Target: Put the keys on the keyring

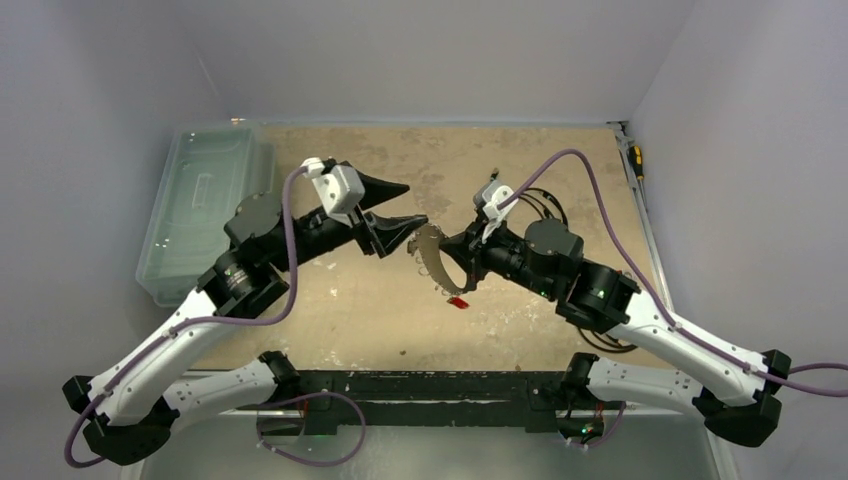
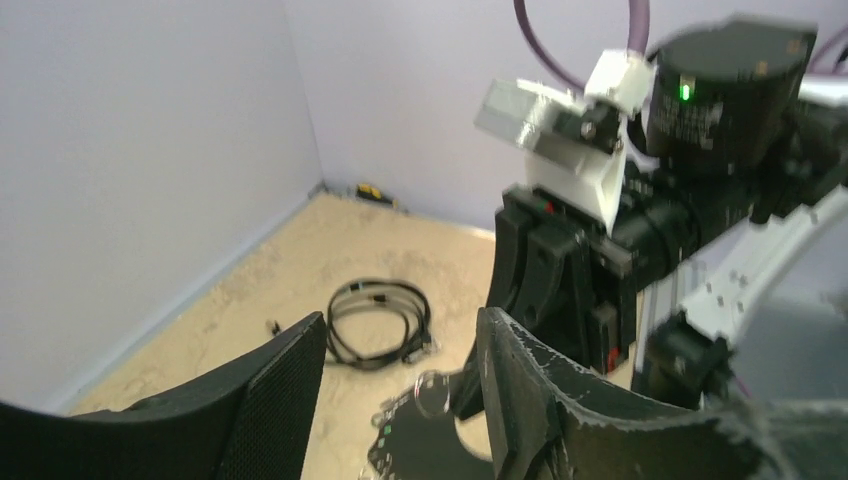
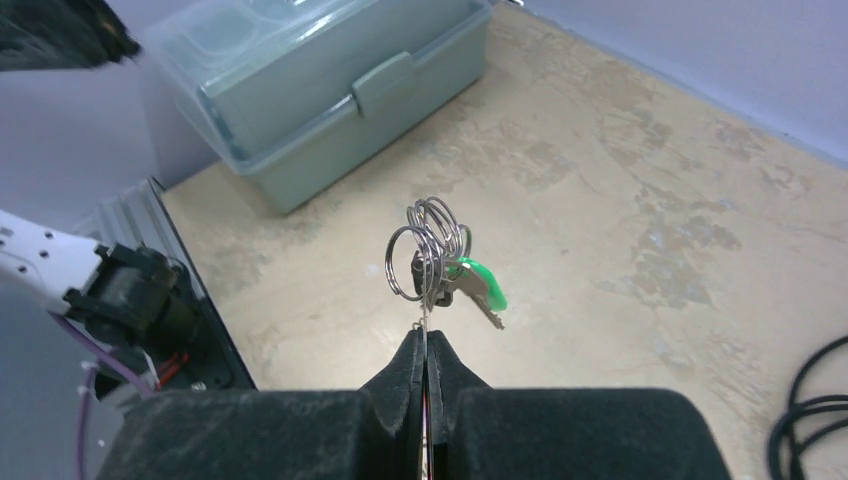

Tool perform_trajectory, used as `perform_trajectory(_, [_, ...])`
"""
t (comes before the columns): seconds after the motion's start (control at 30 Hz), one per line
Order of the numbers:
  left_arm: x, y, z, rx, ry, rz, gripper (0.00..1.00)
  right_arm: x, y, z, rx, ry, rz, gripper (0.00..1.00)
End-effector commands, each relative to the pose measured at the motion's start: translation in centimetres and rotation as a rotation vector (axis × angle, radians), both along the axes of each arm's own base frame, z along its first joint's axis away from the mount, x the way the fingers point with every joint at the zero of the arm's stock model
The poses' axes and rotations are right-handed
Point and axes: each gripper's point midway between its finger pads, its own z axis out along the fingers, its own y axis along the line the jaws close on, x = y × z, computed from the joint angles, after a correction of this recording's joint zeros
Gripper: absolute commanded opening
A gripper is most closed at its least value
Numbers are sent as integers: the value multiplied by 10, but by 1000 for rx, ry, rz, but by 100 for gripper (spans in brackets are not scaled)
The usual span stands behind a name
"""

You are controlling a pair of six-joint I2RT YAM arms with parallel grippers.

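The right wrist view shows the right gripper pinched tight on the thin edge of the keyring, which carries a cluster of small split rings and a green-headed key. The top view shows small rings too. It also shows the keyring's grey-brown crescent, held above the sandy table between the two arms, with a red-headed key hanging under it. The left gripper points at the keyring from just beside it, jaws spread and holding nothing. Only its own camera frames the coiled black cable between its fingers. Both forearms reach inward, wrists facing each other.
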Motion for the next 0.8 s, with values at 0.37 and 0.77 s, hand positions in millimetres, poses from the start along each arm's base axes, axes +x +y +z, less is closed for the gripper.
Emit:
perform_trajectory(0.37, [-29,-20,-51,286,299,-212,40,-9,-28,24,-178,-203,60,0])
perform_trajectory(0.77, [-15,-39,-80,218,505,-174,28,-15,-27,31,-134,-163,67,0])
